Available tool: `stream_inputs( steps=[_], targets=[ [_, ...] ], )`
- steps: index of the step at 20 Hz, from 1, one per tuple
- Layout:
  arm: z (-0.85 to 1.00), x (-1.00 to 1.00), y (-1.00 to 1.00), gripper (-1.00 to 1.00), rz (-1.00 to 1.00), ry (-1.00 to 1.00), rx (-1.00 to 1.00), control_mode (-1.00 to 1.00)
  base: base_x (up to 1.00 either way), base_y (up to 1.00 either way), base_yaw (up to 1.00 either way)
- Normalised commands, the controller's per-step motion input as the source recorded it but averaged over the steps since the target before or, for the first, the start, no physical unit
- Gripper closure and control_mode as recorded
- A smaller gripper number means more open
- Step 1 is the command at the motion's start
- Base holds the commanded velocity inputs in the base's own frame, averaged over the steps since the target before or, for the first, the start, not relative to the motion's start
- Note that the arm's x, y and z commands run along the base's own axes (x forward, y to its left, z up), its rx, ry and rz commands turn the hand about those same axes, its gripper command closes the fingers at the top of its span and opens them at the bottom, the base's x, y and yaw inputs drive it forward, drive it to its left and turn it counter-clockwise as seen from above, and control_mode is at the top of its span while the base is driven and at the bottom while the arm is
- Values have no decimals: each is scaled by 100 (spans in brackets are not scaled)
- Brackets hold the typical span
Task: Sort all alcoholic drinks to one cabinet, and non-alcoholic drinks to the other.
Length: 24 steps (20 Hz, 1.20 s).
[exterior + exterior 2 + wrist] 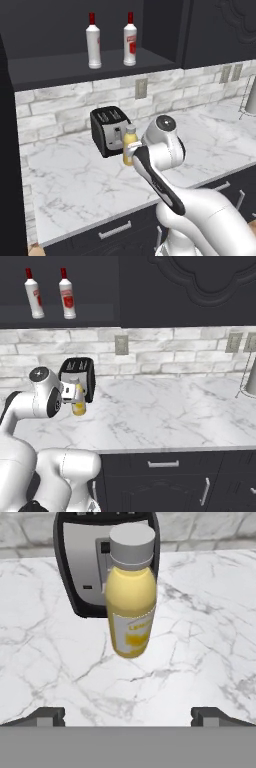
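Observation:
A fat yellow juice bottle (pixel 131 607) with a pale grey cap stands upright on the marble counter, right in front of a black toaster (pixel 82 567). My gripper (pixel 131 716) is open, its two dark fingertips spread wide, a short way back from the bottle and touching nothing. From the base views the hand sits just before the juice bottle (pixel 129 146) (pixel 78 404). Two tall white bottles with red caps (pixel 93 42) (pixel 130 40) stand on the shelf of the open dark cabinet (pixel 60 70) at upper left. The other cabinet (pixel 200 291) is closed.
The toaster (pixel 109 131) stands against the brick backsplash behind the bottle. A metal stand (pixel 250 378) is at the counter's far right. Wall outlets (pixel 121 345) dot the backsplash. Dark drawers with silver handles (pixel 162 463) run under the counter edge.

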Motion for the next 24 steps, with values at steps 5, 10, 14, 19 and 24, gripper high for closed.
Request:
stream_inputs(
  steps=[5, 10, 14, 19, 24],
  targets=[
    [-14, 19, 5, -100, 0, 0, 0, -100, 0, 0, 0],
    [-10, 20, 2, -100, 0, 0, 0, -100, 0, 0, 0],
    [-9, 19, 1, -100, 0, 0, 0, -100, 0, 0, 0],
    [-16, 23, 5, -100, 0, 0, 0, -100, 0, 0, 0],
    [-16, 25, 7, -100, 0, 0, 0, -100, 0, 0, 0]
  ],
)
